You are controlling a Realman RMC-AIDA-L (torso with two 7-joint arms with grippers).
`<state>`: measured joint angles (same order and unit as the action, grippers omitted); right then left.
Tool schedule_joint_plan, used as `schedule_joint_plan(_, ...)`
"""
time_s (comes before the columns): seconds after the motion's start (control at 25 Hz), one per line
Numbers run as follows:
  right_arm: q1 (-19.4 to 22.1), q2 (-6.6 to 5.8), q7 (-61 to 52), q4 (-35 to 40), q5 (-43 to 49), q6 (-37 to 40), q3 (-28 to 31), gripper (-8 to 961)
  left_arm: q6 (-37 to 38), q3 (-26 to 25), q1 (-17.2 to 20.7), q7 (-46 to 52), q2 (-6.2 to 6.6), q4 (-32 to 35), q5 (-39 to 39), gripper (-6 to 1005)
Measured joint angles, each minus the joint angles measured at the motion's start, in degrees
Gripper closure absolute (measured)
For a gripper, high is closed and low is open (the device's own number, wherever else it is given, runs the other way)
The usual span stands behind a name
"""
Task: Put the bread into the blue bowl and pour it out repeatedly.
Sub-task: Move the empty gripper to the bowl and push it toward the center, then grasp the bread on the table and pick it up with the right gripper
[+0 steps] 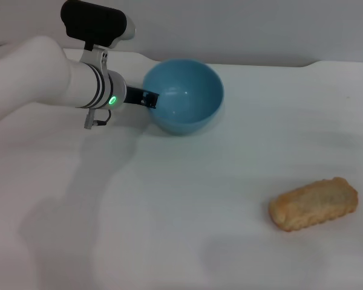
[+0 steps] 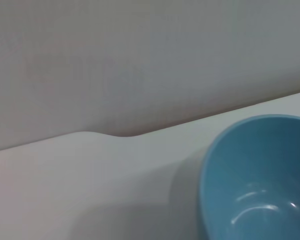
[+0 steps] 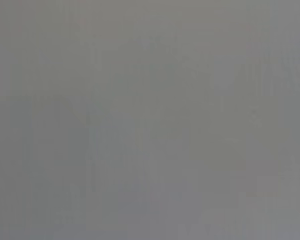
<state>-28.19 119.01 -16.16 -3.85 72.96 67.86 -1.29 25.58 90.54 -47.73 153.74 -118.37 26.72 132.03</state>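
Where the left arm reaches in from the left of the head view, we find the left gripper (image 1: 149,99) closing on the near-left rim of the blue bowl (image 1: 184,96), one dark finger showing inside the rim. We note a green indicator lit on the wrist (image 1: 112,101) just behind the gripper, with a black camera housing (image 1: 95,22) mounted above the wrist.

We see the bowl upright, its opening facing up. Its glossy inside holds nothing. The bowl's lower side meets or sits just above the white table (image 1: 187,199); we cannot tell which. In the left wrist view we see part of the same bowl (image 2: 257,180) with light glints on its inner wall, the table edge (image 2: 90,137) behind it, and a plain grey wall (image 2: 140,60) beyond.

We locate the bread (image 1: 313,203) lying flat on the table, well apart from the bowl, toward the near right of the head view. Its long axis runs slightly upward to the right, and its ridged edge faces the camera.

We do not see the right gripper in any view; the right wrist view shows only a uniform grey field.
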Motion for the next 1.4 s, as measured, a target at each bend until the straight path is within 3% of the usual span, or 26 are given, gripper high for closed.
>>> schedule_joint_plan(0.32,1.25,-0.09,-0.4,0.11,-0.23,0.0,0.46,340,2.13,-0.27,-0.44,0.16,0.3,-0.05,0.04,960)
schedule_joint_plan(0.56,1.52,-0.25,-2.38,-0.47,1.14,-1.45,-1.15,344,11.28,-0.87,-4.24,0.96,1.83,1.98,4.58,982)
schedule_joint_plan(0.76,1.04,-0.99,-15.52,1.74,9.46,-7.98,-1.96,347,20.41,-2.0,-5.31,6.95,1.15,11.45,17.42,1001)
schedule_joint_plan(0.8,0.72,-1.14,-21.5,3.8,13.61,-9.5,-2.59,348,23.94,-2.74,-5.3,8.12,0.73,14.99,20.95,1000)
schedule_joint_plan(0.92,-0.14,-1.01,-40.75,13.17,26.37,-10.76,-6.38,349,25.97,-4.3,-5.57,8.28,0.66,16.03,21.57,1000)
schedule_joint_plan(1.04,-0.79,-0.29,-63.05,27.98,39.01,-5.14,-13.24,351,28.06,-9.22,-5.94,7.83,0.67,16.21,21.51,999)
schedule_joint_plan(1.2,-0.91,-0.29,-74.92,38.07,42.89,-1.11,-18.07,354,28.55,-11.15,-5.52,7.72,0.74,16.2,21.7,999)
schedule_joint_plan(1.24,-1.51,-0.42,-82.96,43.49,48.02,0.2,-21.47,354,28.71,-11.51,-5.43,7.72,0.75,16.1,21.69,999)
schedule_joint_plan(1.28,-1.51,-0.42,-82.96,43.49,48.02,0.2,-21.47,355,28.97,-11.82,-5.36,7.72,0.75,16.0,21.7,999)
schedule_joint_plan(1.4,-4.14,-0.6,-96.06,52.74,63.77,5.65,-25.02,357,29.78,-12.2,-5.25,7.73,0.69,15.8,21.73,999)
